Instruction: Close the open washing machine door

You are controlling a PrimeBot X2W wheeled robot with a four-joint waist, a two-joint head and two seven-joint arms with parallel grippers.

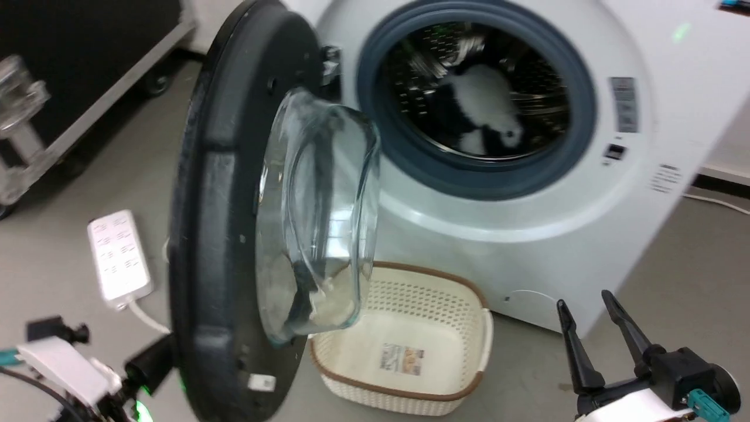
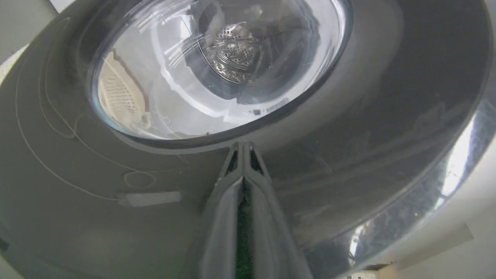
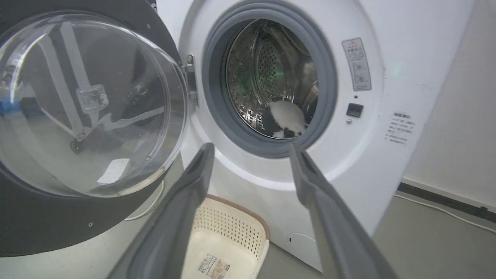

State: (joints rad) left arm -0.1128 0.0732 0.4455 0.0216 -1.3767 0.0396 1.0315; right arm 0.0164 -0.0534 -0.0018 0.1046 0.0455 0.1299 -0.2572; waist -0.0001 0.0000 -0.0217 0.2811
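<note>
The washing machine door [image 1: 228, 223] is seen open, unlatched; the left pincer [image 2: 243, 147], closed empty, is apparently pressed against it; the right pincer [image 1: 584, 299] is spread, empty.

A smooth grey floor [image 1: 691, 264] carries the white washing machine [image 1: 644, 193], standing at the back right. Just in front of it sits a cream perforated basket [image 1: 404, 293] with a brown rim. Well to the left lies a white power strip [image 1: 119, 258], its white cable [image 1: 146, 319] trailing away from its near end. A black wheeled case [image 1: 88, 58] stands at the far left, and a thin white cord [image 1: 718, 202] runs along the floor right of the machine.
</note>
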